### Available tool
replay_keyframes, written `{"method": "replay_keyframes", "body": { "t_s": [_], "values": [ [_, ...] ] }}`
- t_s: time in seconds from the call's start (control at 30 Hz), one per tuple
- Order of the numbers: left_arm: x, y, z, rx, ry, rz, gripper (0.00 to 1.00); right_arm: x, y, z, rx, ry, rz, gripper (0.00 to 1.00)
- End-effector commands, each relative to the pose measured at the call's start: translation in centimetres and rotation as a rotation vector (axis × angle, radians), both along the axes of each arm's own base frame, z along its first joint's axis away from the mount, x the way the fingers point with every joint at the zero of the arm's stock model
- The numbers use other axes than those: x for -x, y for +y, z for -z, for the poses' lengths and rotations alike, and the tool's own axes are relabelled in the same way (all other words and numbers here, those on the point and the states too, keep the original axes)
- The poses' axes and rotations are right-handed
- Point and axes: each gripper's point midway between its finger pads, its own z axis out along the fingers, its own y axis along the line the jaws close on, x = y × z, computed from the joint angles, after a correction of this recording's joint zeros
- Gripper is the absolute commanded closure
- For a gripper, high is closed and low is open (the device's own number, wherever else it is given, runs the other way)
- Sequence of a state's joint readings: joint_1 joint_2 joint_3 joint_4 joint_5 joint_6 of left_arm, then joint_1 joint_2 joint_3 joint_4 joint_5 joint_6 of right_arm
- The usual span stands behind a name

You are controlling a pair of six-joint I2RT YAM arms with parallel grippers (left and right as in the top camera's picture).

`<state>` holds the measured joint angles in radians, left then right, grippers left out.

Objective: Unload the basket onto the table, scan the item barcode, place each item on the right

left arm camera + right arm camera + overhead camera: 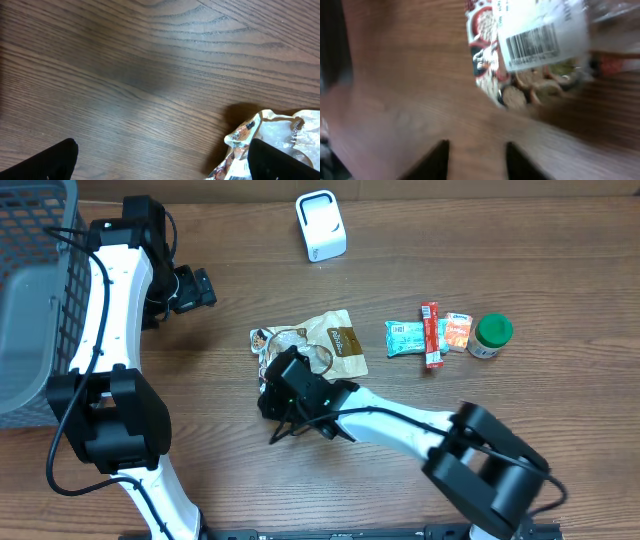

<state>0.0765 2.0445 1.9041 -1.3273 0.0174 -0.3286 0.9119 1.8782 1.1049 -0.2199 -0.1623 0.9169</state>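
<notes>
Crinkled glossy snack bag (520,85) with white barcode label (535,42) lies upper right on the grainy wooden surface (395,100); right pincer (477,160) parted, empty; left pincer (162,162) wide open.

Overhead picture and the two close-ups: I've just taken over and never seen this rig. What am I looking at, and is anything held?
The overhead picture looks down on a wooden table with two white-and-black robot arms. The left arm reaches up beside a grey basket; the right arm ends over a snack bag. The other two pictures come from cameras on the wrists, so each shows its own jaws at the bottom edge. Left wrist: jaws wide open over bare wood, the bag's corner at right. Right wrist: blurred, jaws apart with nothing between them, the bag's barcode in view. Also on the table: a white boxy device, probably the scanner, small packets and a green-lidded jar. Nothing is held.
</notes>
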Motion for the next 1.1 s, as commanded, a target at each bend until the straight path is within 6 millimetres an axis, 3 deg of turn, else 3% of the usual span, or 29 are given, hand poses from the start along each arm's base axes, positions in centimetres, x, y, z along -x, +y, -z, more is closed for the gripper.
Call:
{"method": "replay_keyframes", "body": {
  "t_s": [0.0,0.07,0.17,0.4,0.5,0.73,0.83,0.97,1.03,1.07],
  "values": [
    [0.1,0.2,0.2,-0.008,0.007,0.019,0.00,-1.7,-1.2,-7.3,-0.054,-0.221,-0.171,0.47],
    [0.1,0.2,0.2,-0.008,0.007,0.019,0.00,-2.8,-2.5,-9.2,-0.034,-0.315,-0.208,0.44],
    [0.1,0.2,0.2,-0.008,0.007,0.019,0.00,-4.5,-4.2,-10.7,-0.001,-0.426,-0.257,0.31],
    [0.1,0.2,0.2,-0.008,0.007,0.019,0.00,-8.5,-9.7,-9.1,0.108,-0.416,-0.169,0.21],
    [0.1,0.2,0.2,-0.008,0.007,0.019,0.00,-9.7,-10.9,-9.3,0.156,-0.452,-0.167,0.19],
    [0.1,0.2,0.2,-0.008,0.007,0.019,0.00,-11.4,-13.2,-14.1,0.286,-0.454,-0.154,0.13],
    [0.1,0.2,0.2,-0.008,0.007,0.019,0.00,-11.3,-13.4,-15.1,0.310,-0.409,-0.163,0.12],
    [0.1,0.2,0.2,-0.008,0.007,0.019,0.00,-10.9,-13.1,-13.3,0.346,-0.338,-0.191,0.09],
    [0.1,0.2,0.2,-0.008,0.007,0.019,0.00,-11.0,-13.2,-11.4,0.371,-0.292,-0.203,0.07],
    [0.1,0.2,0.2,-0.008,0.007,0.019,0.00,-11.0,-13.1,-9.9,0.388,-0.261,-0.211,0.00]
  ]
}}
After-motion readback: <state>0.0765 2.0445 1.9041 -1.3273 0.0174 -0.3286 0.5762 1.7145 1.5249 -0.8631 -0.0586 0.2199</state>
